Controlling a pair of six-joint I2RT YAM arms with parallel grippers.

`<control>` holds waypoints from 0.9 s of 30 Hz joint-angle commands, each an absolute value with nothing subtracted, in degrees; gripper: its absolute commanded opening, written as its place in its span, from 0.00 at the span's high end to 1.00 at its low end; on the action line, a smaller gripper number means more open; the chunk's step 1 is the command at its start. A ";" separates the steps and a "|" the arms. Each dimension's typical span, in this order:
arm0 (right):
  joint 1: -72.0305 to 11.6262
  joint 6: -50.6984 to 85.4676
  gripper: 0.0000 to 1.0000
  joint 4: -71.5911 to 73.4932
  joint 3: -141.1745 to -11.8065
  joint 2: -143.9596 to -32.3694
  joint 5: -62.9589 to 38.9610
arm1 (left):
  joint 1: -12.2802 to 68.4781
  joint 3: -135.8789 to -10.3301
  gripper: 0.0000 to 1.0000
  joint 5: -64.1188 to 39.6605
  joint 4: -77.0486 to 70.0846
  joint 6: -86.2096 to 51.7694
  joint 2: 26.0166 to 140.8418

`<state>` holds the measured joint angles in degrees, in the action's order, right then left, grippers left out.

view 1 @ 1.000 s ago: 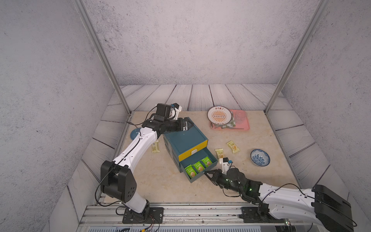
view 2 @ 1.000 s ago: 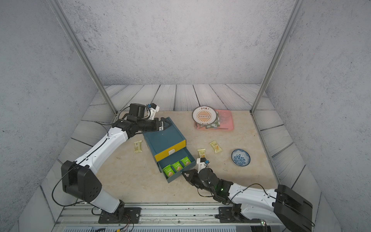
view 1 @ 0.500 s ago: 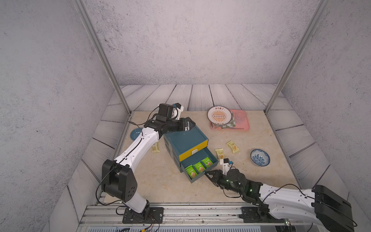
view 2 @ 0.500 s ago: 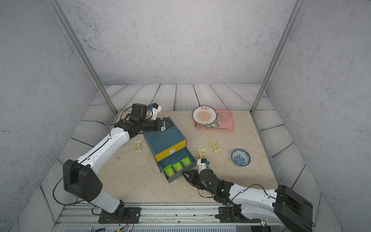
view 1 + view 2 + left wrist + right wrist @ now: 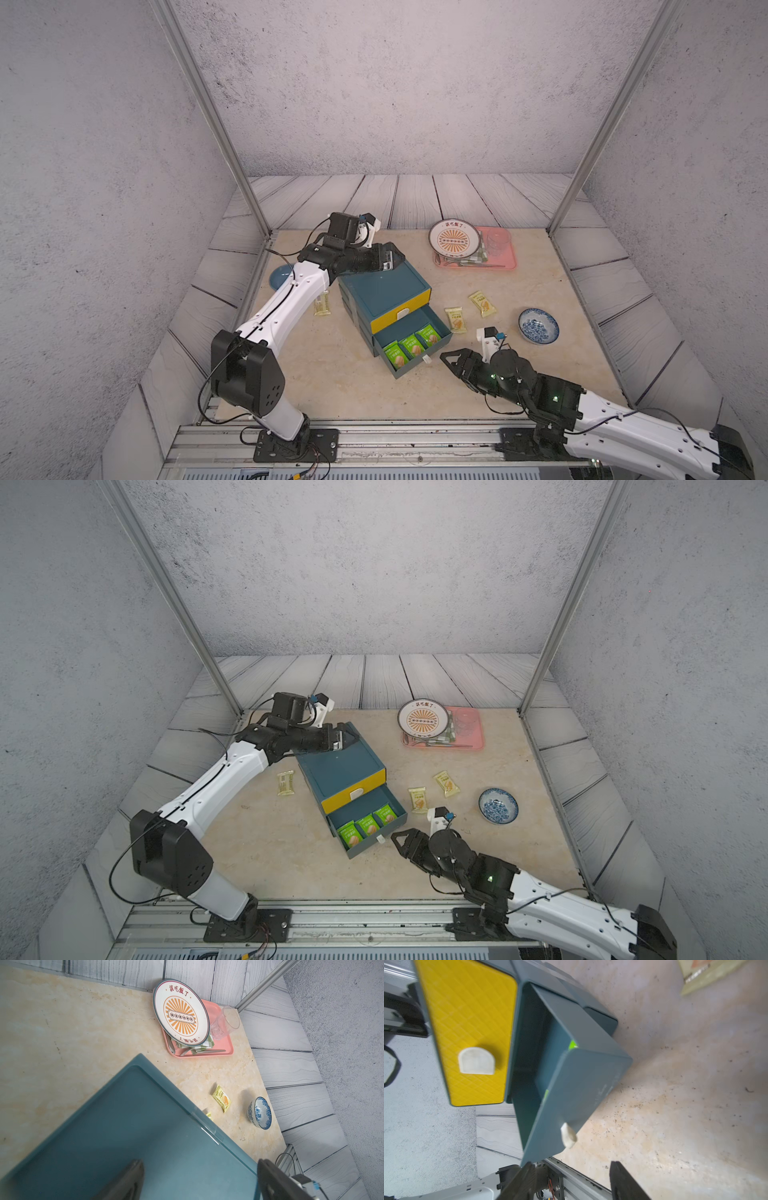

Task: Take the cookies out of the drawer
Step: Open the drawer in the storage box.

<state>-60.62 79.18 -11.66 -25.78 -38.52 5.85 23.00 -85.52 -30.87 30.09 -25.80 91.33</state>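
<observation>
Three bright green cookies (image 5: 411, 345) (image 5: 368, 825) lie side by side in the pulled-out lower drawer (image 5: 409, 369) of the teal cabinet (image 5: 384, 286). Pale yellow cookies lie on the table, two right of the cabinet (image 5: 454, 319) (image 5: 483, 303) and one to its left (image 5: 322, 303). My right gripper (image 5: 451, 361) (image 5: 571, 1167) is open and empty, just off the drawer's white handle (image 5: 568, 1135). My left gripper (image 5: 395, 259) (image 5: 199, 1167) stands open at the cabinet's back top corner, one finger (image 5: 133, 1174) over the top and the other past its edge.
A pink tray (image 5: 509, 264) at the back right carries a patterned plate (image 5: 454, 241), a glass (image 5: 496, 241) and cutlery. A blue-and-white bowl (image 5: 538, 326) sits right of the loose cookies. A blue dish (image 5: 279, 277) lies behind the left arm.
My right gripper has opened, let go of the drawer's handle and drawn back a little. The left gripper has shifted slightly along the cabinet's back corner. The drawer stays open.
</observation>
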 commanded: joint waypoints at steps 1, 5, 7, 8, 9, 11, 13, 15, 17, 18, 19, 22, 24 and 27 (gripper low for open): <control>-59.84 69.04 0.37 -30.10 -38.19 -42.53 3.05 | 23.38 -86.72 0.08 -30.56 35.07 -26.79 89.57; -59.77 56.23 0.35 -45.94 -59.18 -60.35 -2.09 | 23.13 -88.00 0.07 -29.83 36.15 -26.86 87.56; -59.70 49.94 0.35 -54.16 -69.84 -68.38 -3.00 | 22.96 -88.42 0.07 -29.68 36.60 -26.94 86.78; -59.72 46.55 0.35 -58.41 -75.17 -72.52 -3.08 | 22.94 -88.42 0.07 -29.47 36.65 -27.03 86.41; -59.75 43.40 0.35 -62.87 -80.23 -76.46 -2.68 | 22.94 -88.32 0.07 -29.28 36.65 -27.07 86.04; -59.68 38.08 0.36 -68.79 -87.99 -82.49 -1.90 | 22.94 -87.85 0.07 -29.53 36.64 -27.25 85.70; -59.78 33.73 0.36 -72.04 -93.40 -86.93 -1.78 | 22.94 -87.11 0.07 -29.85 36.33 -27.68 85.40; -59.35 31.02 0.38 -74.25 -97.05 -90.61 -0.54 | 22.94 -85.95 0.07 -29.91 35.54 -28.27 84.99; -59.07 28.62 0.39 -74.53 -98.65 -92.77 -0.97 | 22.94 -84.82 0.07 -30.02 34.63 -28.81 84.41; -58.89 27.97 0.40 -74.41 -98.96 -93.64 -1.08 | 22.94 -84.33 0.07 -30.12 34.38 -28.91 84.13; -58.66 27.30 0.40 -73.79 -98.90 -94.20 -1.62 | 22.94 -83.84 0.07 -30.12 34.21 -28.92 83.94; -57.97 25.92 0.41 -72.82 -99.03 -96.41 -3.24 | 22.94 -82.80 0.08 -29.67 34.19 -28.61 83.50; -57.77 25.43 0.41 -72.14 -99.14 -98.06 -4.25 | 22.94 -82.12 0.08 -29.61 34.20 -28.56 83.32; -57.74 24.97 0.41 -71.16 -99.22 -100.11 -5.60 | 22.94 -81.30 0.07 -29.58 33.97 -28.56 83.14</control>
<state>-57.91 27.46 -70.08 -98.10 -98.59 -3.60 23.00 -82.24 -29.80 34.46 -28.58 84.58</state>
